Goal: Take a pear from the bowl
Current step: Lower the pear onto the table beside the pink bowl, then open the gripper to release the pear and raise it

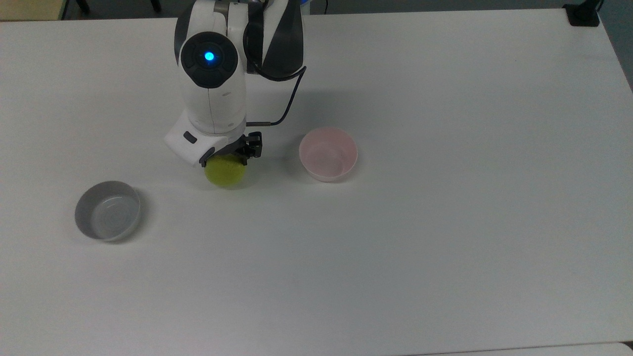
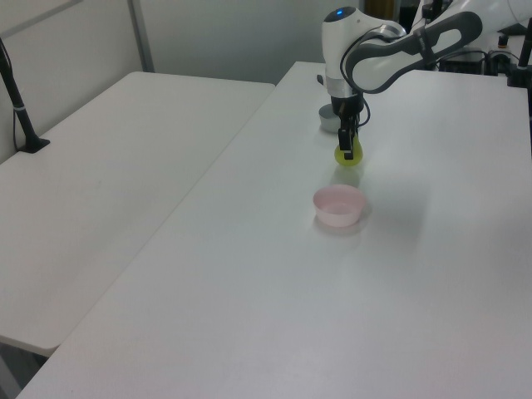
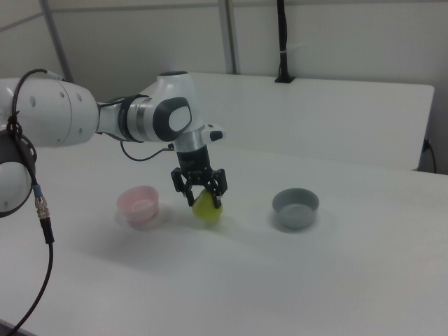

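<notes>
So the pink bowl [image 1: 328, 154], just right of centre in the top view, sits empty, meaning the grab itself looks done. Further back, the pear [image 1: 225, 172] is clamped in the gripper [image 1: 228, 157] fingers, low over the bare counter [image 1: 445, 247] between the pink bowl and the grey bowl [image 1: 107, 210]. It may even be touching down, can't tell. No readable brands or writing anywhere.
</notes>
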